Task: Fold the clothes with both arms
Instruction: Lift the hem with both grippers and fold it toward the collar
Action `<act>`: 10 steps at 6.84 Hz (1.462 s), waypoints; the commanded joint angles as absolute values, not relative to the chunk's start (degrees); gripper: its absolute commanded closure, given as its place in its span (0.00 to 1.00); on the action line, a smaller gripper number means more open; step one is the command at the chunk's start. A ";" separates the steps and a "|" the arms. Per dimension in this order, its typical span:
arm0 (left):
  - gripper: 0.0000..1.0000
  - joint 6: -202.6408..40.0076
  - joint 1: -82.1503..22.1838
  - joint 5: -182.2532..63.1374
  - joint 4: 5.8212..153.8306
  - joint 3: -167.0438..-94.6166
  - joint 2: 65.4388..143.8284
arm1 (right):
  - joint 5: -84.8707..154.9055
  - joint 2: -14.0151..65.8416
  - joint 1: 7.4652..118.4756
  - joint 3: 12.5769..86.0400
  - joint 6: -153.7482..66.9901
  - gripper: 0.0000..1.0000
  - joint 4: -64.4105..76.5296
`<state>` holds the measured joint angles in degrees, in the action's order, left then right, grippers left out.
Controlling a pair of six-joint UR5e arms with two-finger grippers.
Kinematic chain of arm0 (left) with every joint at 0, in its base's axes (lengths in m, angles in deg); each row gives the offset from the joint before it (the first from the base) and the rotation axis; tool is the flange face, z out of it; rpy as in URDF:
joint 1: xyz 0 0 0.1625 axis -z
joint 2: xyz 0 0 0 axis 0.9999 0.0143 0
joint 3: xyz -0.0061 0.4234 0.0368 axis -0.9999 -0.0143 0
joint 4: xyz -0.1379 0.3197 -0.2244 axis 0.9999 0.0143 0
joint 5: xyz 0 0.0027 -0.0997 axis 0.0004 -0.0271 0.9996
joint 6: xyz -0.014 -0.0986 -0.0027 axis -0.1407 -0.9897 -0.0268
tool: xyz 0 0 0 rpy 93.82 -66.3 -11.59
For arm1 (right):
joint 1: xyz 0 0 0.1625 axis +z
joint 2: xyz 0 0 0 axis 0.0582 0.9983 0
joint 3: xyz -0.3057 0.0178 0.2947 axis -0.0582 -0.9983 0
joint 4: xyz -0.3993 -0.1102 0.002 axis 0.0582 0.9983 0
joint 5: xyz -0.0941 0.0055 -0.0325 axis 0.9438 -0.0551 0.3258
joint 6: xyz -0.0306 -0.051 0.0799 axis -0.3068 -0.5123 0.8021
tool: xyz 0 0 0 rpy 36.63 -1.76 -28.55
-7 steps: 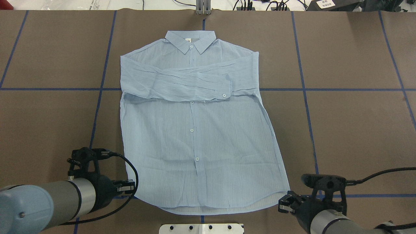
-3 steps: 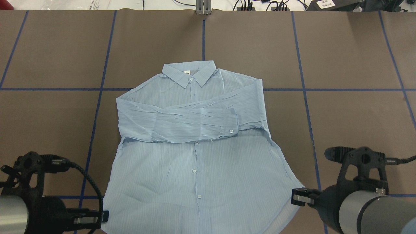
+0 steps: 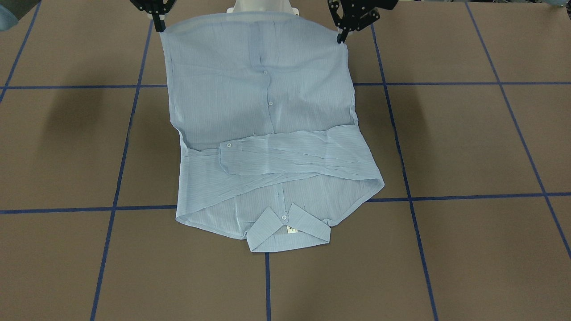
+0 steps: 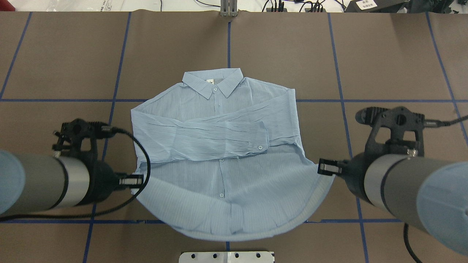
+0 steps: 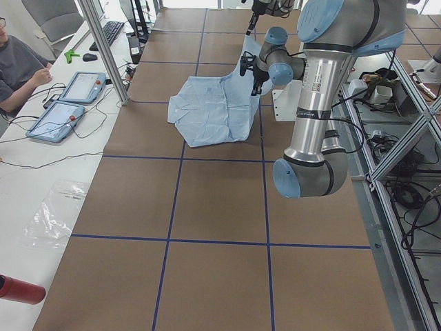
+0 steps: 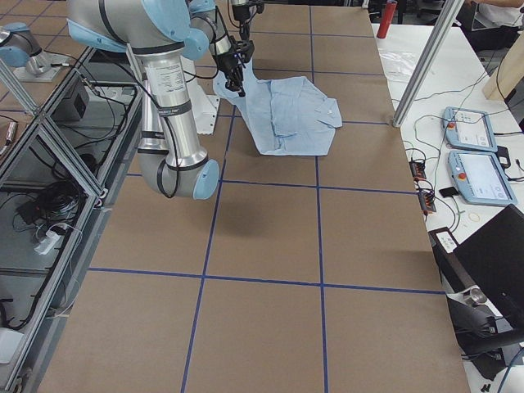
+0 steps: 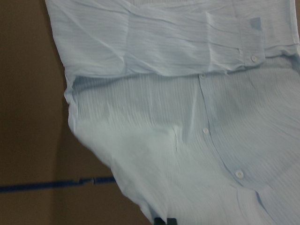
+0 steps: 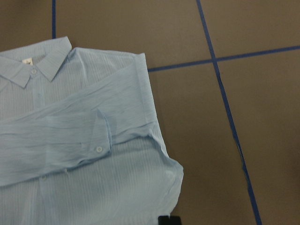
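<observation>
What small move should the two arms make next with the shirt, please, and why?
Probably carry the hem forward toward the collar: the left gripper and right gripper each pinch a raised bottom corner of the shirt, with sleeves folded across.

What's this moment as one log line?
stage: hem fold | shirt: sleeves crossed, hem held up | left gripper: shut on shirt | right gripper: shut on shirt

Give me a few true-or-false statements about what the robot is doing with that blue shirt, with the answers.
1. The left hand and right hand each grip a bottom corner of the shirt. True.
2. The collar is lifted off the table. False: it lies flat; the hem is what is raised.
3. A sleeve lies folded across the chest. True.
4. The shirt front hangs open, unbuttoned. False: it is buttoned shut.
</observation>
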<state>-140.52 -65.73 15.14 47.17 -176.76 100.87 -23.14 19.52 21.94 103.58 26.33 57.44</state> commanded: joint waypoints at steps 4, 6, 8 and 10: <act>1.00 -129.43 -49.81 14.10 55.44 -153.82 109.63 | -22.91 13.17 38.57 66.08 19.22 1.00 23.58; 1.00 -129.43 -49.80 13.30 69.73 -139.42 111.40 | -22.65 12.36 39.11 54.63 18.08 1.00 14.08; 1.00 -129.34 -49.89 10.17 74.62 -131.92 111.58 | -22.64 11.74 39.11 48.70 16.60 1.00 9.57; 1.00 -129.25 -49.80 10.14 78.67 -128.11 111.49 | -22.56 12.35 39.11 48.33 16.15 1.00 9.38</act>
<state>-129.33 -49.84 10.41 76.54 -130.33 111.49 -22.59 12.05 39.10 48.81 16.50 9.76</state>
